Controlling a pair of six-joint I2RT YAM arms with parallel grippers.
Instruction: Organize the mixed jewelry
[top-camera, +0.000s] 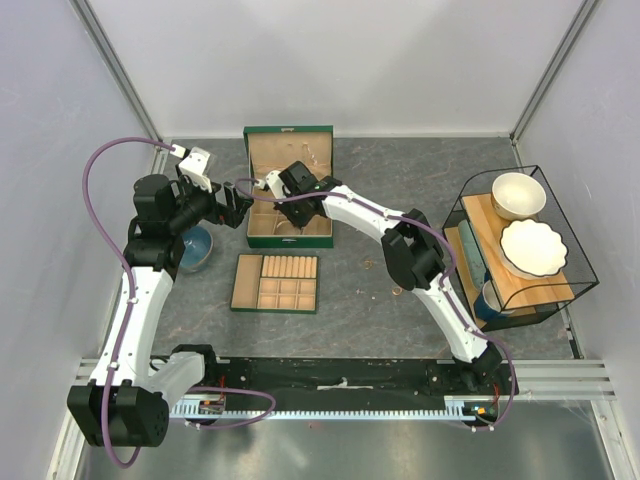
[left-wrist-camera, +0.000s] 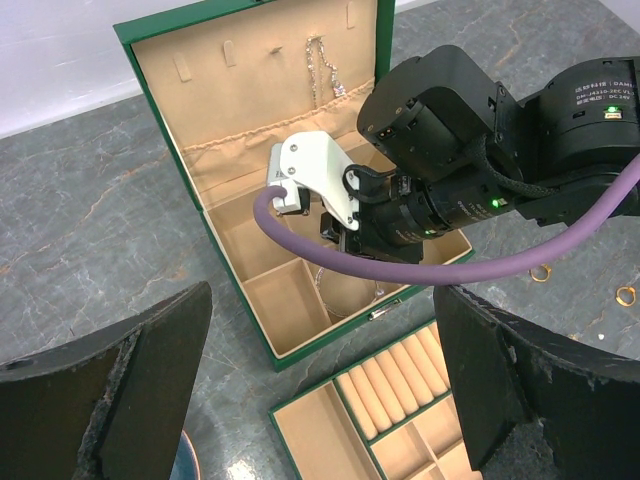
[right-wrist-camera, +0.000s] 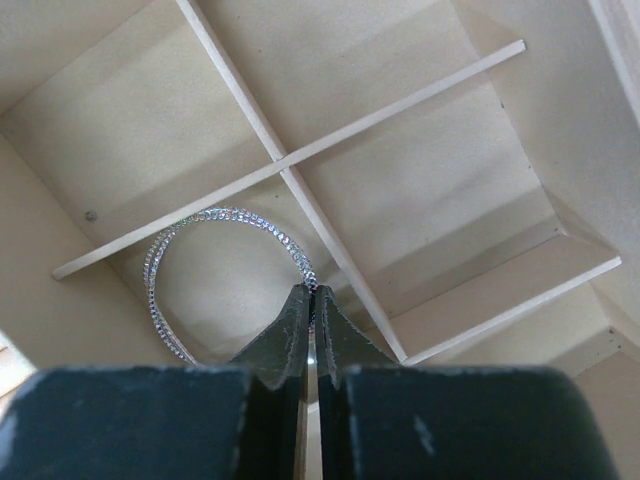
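Two views needed to read the grip. Up close from the right wrist: right gripper (right-wrist-camera: 312, 300) pinched fully together on the rim of the sparkly silver bangle (right-wrist-camera: 160, 262), at the hoop's right side. Holds the bangle down inside a tan compartment of the green box (right-wrist-camera: 420, 130), just beside the crossing of two thin dividers (right-wrist-camera: 290, 165). Cannot tell from that view which compartment.

From the left wrist: places the bangle in a front compartment of the box, under the black wrist of the right arm. Shows only a sliver of hoop and hides the pinch itself. Adds a silver chain (left-wrist-camera: 322, 62) hanging in the box's raised lid, and two small gold rings (left-wrist-camera: 540, 272) apart from each other on the grey table near the box's front corner.

Left gripper (left-wrist-camera: 322, 300): spread as wide as can be, grasping nothing, hovering beside the box.

From above: puts the right gripper over the box's base and the left one just off the box's left side. Adds the tan compartmented tray (top-camera: 240, 285), lying in front of the box, near but not touching.
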